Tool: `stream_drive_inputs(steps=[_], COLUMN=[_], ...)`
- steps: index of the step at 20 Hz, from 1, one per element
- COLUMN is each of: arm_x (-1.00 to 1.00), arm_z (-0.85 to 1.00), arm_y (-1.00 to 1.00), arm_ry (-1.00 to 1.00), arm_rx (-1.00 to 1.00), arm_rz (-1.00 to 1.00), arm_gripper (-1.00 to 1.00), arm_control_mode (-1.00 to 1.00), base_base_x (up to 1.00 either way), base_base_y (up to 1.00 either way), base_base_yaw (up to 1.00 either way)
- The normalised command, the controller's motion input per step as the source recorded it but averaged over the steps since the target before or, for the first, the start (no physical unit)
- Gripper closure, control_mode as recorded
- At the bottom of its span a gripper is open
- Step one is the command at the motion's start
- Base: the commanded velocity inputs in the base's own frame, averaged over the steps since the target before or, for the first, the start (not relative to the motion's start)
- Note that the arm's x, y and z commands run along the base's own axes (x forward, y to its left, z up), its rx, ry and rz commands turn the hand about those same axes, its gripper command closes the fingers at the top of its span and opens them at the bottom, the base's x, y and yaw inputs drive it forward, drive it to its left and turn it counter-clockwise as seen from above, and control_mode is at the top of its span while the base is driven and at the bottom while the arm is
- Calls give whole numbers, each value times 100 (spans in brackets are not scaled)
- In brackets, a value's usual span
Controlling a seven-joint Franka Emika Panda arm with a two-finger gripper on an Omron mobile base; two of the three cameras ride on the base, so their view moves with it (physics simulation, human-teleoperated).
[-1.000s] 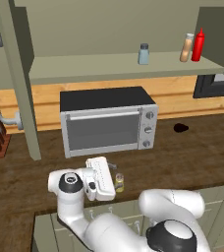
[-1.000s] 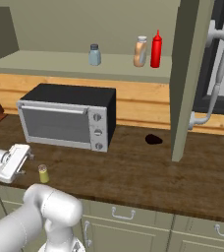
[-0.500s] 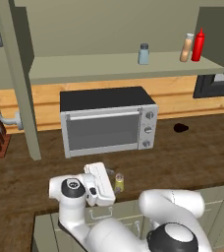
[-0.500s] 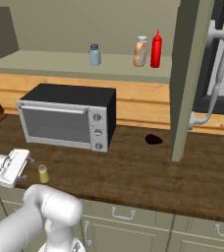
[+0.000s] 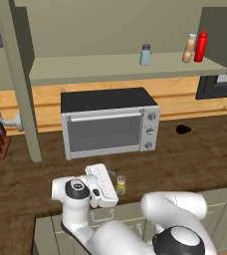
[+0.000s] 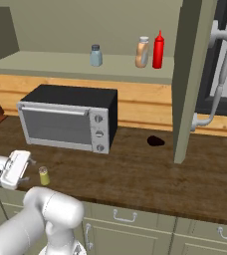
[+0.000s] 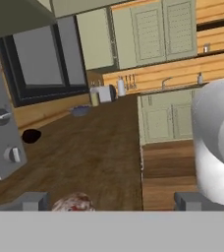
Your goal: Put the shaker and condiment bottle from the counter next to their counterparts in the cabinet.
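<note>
Left base view shows you the shaker (image 5: 120, 185) upright on the near counter (image 5: 195, 154) edge, just right of the gripper (image 5: 108, 185), whose jaws stand wide with nothing held. The condiment bottle (image 5: 189, 48) already sits in the cabinet (image 5: 85, 67).

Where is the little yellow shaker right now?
The shaker stands on the wooden counter near its front edge, in front of the toaster oven, right beside the open pincer.
</note>
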Motion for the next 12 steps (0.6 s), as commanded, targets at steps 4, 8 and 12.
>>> stream_drive_inputs(steps=[4,8,12], arm_x=[14,24,23], arm_z=[-18,-26,-18], arm_y=[0,0,0], arm_ry=[0,0,0], arm_rx=[0,0,0], arm_rz=[2,3,2], arm_gripper=[-100,-100,-100], arm_control_mode=[-100,-100,-100], base_base_x=[0,0,0], base_base_y=[0,0,0], base_base_yaw=[0,0,0])
